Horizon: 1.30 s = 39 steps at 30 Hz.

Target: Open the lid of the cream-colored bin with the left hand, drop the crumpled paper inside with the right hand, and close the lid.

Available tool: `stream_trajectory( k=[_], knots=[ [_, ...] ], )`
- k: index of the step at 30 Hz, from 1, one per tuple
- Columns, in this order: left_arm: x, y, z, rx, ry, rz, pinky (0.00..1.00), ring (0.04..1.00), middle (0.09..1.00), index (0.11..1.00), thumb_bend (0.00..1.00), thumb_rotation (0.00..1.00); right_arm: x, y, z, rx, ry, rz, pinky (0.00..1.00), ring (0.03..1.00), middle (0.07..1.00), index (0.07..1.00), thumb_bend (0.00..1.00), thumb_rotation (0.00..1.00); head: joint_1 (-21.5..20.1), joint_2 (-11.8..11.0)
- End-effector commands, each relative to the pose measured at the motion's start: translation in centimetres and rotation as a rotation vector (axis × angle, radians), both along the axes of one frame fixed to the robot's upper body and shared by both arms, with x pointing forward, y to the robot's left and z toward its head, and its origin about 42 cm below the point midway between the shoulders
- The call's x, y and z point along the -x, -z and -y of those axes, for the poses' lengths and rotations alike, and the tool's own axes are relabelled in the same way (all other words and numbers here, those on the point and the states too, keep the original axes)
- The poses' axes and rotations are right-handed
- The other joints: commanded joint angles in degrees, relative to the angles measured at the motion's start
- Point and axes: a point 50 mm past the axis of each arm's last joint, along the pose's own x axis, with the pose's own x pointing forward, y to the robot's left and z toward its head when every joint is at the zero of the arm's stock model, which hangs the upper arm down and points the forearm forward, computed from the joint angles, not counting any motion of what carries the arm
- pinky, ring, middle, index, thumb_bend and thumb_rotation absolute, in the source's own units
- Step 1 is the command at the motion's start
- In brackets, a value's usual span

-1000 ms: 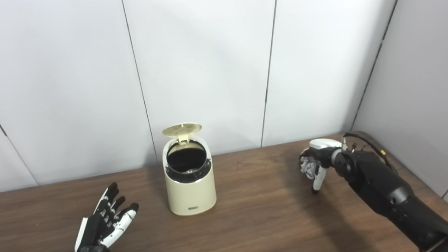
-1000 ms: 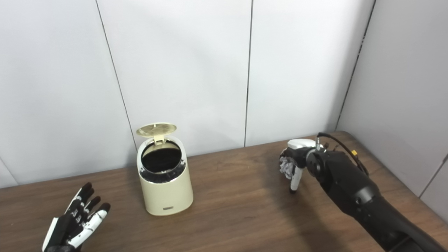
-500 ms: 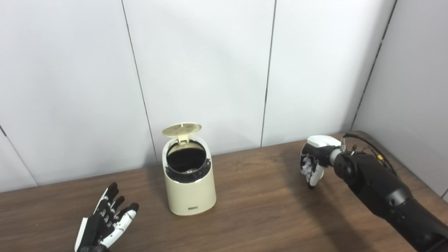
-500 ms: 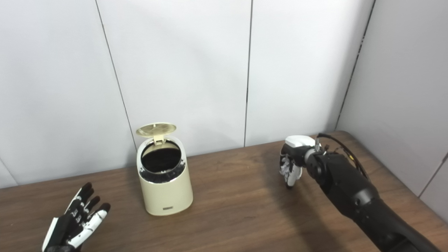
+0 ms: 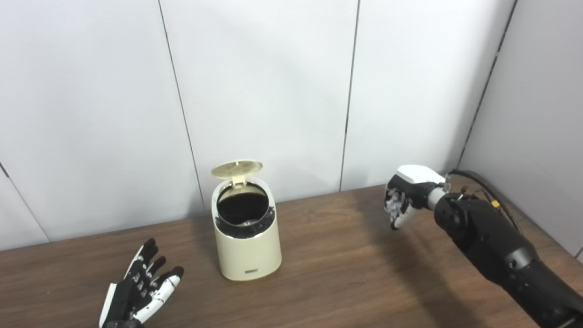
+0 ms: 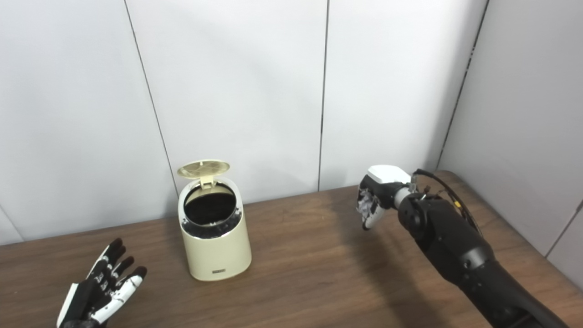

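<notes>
The bin [image 5: 246, 232] stands centre with its lid [image 5: 237, 167] up; the right hand [image 5: 403, 200], clutching the paper [image 5: 392, 203], must next carry it left over the opening; the left hand [image 5: 139, 291] rests spread, lower left.

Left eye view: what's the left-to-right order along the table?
left hand, open, resting on the table → cream-colored bin with its lid up → right hand, raised off the table, closed on the crumpled paper.

Bare table [image 5: 346, 259] beside open bin [image 5: 247, 246]
</notes>
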Motion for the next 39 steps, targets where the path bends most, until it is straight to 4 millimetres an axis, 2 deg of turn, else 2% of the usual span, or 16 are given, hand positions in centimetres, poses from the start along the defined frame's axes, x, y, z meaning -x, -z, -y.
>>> stream_trajectory(
  k=[1, 9, 14, 19, 25, 29, 35, 39],
  knots=[
    [-0.7, -2.0, 0.2, -0.008, 0.010, 0.091, 0.81, 0.921, 0.972, 0.994, 0.53, 0.13, 0.0, -3.9, 0.4, 0.014, -0.006, 0.104, 0.46, 0.412, 0.492, 0.512, 0.52, 0.00, -0.01, 0.03],
    [-0.8, -1.8, 0.7, -0.041, 0.012, 0.086, 0.83, 0.923, 0.970, 0.992, 0.52, 0.10, 1.6, -8.5, -2.2, 0.011, -0.090, 0.173, 0.43, 0.405, 0.489, 0.510, 0.52, 0.00, 2.08, -0.52],
    [-0.9, -1.5, 1.0, -0.024, 0.021, 0.090, 0.81, 0.920, 0.972, 0.988, 0.53, 0.09, 2.8, -10.0, -4.8, 0.004, -0.124, 0.189, 0.43, 0.414, 0.506, 0.492, 0.52, 0.00, 3.34, -0.77],
    [-1.0, -1.3, 1.5, -0.040, 0.015, 0.091, 0.77, 0.904, 0.961, 0.981, 0.54, 0.11, 3.3, -10.2, -6.3, -0.029, -0.167, 0.220, 0.43, 0.414, 0.512, 0.487, 0.52, 0.00, 5.02, -1.17],
    [-1.0, -1.0, 1.7, -0.043, 0.017, 0.093, 0.76, 0.902, 0.955, 0.973, 0.55, 0.12, 3.2, -9.2, -8.4, -0.128, -0.225, 0.253, 0.45, 0.452, 0.513, 0.461, 0.52, 0.00, 6.17, -1.46],
    [-0.9, -1.0, 1.9, -0.033, 0.018, 0.093, 0.76, 0.911, 0.958, 0.973, 0.55, 0.14, 3.4, -9.1, -11.6, -0.189, -0.284, 0.279, 0.42, 0.433, 0.498, 0.481, 0.52, 0.00, 7.21, -1.60],
    [-0.8, -0.9, 2.3, -0.069, 0.004, 0.097, 0.75, 0.897, 0.951, 0.972, 0.57, 0.14, 3.6, -9.7, -14.2, -0.185, -0.357, 0.294, 0.44, 0.447, 0.487, 0.476, 0.52, 0.00, 8.87, -1.62],
    [-0.8, -0.9, 2.7, -0.091, 0.000, 0.099, 0.74, 0.892, 0.948, 0.969, 0.58, 0.16, 3.9, -10.1, -16.1, -0.231, -0.383, 0.299, 0.36, 0.418, 0.500, 0.481, 0.52, 0.00, 9.73, -1.64]
  ],
)
